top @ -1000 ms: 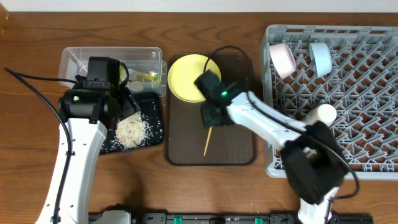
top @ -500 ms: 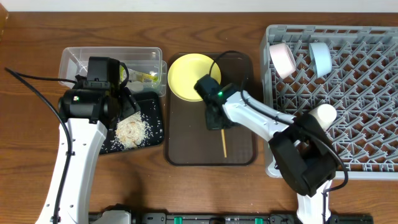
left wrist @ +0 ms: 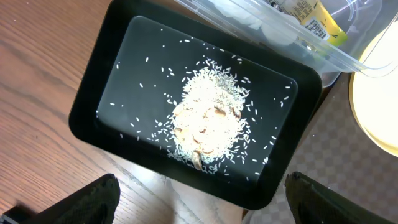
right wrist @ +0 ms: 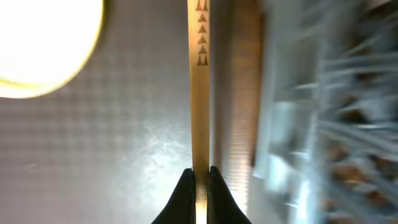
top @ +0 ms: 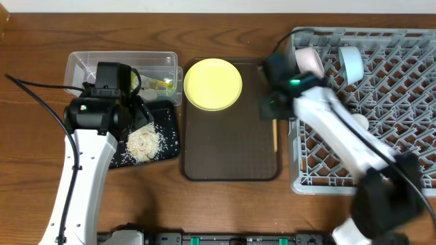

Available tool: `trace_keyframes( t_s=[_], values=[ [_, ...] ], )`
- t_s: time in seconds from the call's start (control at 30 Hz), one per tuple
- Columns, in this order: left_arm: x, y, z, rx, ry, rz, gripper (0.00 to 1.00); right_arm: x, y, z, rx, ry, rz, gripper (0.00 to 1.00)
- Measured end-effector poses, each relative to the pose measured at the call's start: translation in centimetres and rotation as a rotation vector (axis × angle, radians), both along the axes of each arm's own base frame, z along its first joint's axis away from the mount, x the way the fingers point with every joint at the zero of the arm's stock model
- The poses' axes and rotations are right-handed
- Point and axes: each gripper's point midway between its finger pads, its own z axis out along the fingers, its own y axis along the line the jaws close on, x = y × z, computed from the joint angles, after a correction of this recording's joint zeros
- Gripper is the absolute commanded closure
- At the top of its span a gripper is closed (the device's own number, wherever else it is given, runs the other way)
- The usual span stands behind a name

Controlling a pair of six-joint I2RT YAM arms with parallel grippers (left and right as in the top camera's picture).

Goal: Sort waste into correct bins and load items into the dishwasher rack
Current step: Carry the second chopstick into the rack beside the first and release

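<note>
The chopsticks (top: 275, 136) hang over the right edge of the brown tray (top: 225, 150), lengthwise along that edge. The right end effector (top: 274, 109) is clamped on them. In the right wrist view its fingers (right wrist: 185, 186) pinch the wood (right wrist: 199, 93) near the middle, and the pair reads as one thin strip with small printed triangles near the far end.

The yellow plate (top: 212, 84) lies flat in the tray's far left corner. Just right of the tray stands the grey rack (top: 409, 102), with the pink bowl (top: 310, 64) and the blue bowl (top: 351, 62) on edge along its far side and the white cup (top: 357, 124) nearer its middle.

Just left of the tray sits the black tray (left wrist: 93, 93) with a heap of rice (left wrist: 208, 121) and stray grains around it. Beyond it, the clear tub (top: 122, 62) holds the yellow-green wrapper (left wrist: 308, 12). The left end effector (left wrist: 205, 205) hovers over the black tray, fingers spread wide and holding nothing. All of this stands on the wooden tabletop (top: 41, 41).
</note>
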Motion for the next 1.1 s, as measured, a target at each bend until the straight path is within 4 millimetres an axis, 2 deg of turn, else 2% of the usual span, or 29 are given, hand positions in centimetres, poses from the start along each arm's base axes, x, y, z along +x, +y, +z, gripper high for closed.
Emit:
trace_keyframes(
  t_s=[0.07, 0.17, 0.3, 0.4, 0.57, 0.6, 0.7, 0.8, 1.03, 1.1],
  values=[
    [0.0, 0.0, 0.0, 0.0, 0.0, 0.0, 0.12, -0.2, -1.7, 2.7, 0.006, -0.05, -0.003, 0.99],
    [0.0, 0.0, 0.0, 0.0, 0.0, 0.0, 0.12, -0.7, -4.2, 4.1, -0.012, -0.055, -0.021, 0.99],
    [0.0, 0.0, 0.0, 0.0, 0.0, 0.0, 0.12, -1.0, -7.1, 3.1, -0.049, -0.001, -0.05, 0.99],
    [0.0, 0.0, 0.0, 0.0, 0.0, 0.0, 0.12, -1.2, -8.2, 1.7, -0.068, 0.032, -0.057, 0.99],
    [0.0, 0.0, 0.0, 0.0, 0.0, 0.0, 0.12, -1.5, -8.2, -1.1, -0.081, 0.061, -0.034, 0.98],
    [0.0, 0.0, 0.0, 0.0, 0.0, 0.0, 0.12, -1.5, -8.2, -1.6, -0.079, 0.06, -0.029, 0.96],
    [0.0, 0.0, 0.0, 0.0, 0.0, 0.0, 0.12, -1.5, -8.0, -2.7, -0.072, 0.055, -0.014, 0.82],
    [0.0, 0.0, 0.0, 0.0, 0.0, 0.0, 0.12, -1.3, -7.9, -3.0, -0.069, 0.042, 0.002, 0.75],
    [0.0, 0.0, 0.0, 0.0, 0.0, 0.0, 0.12, -0.5, -7.7, -2.7, -0.069, 0.01, 0.024, 0.71],
    [0.0, 0.0, 0.0, 0.0, 0.0, 0.0, 0.12, 0.0, -7.5, -2.0, -0.068, -0.012, 0.035, 0.69]
  ],
)
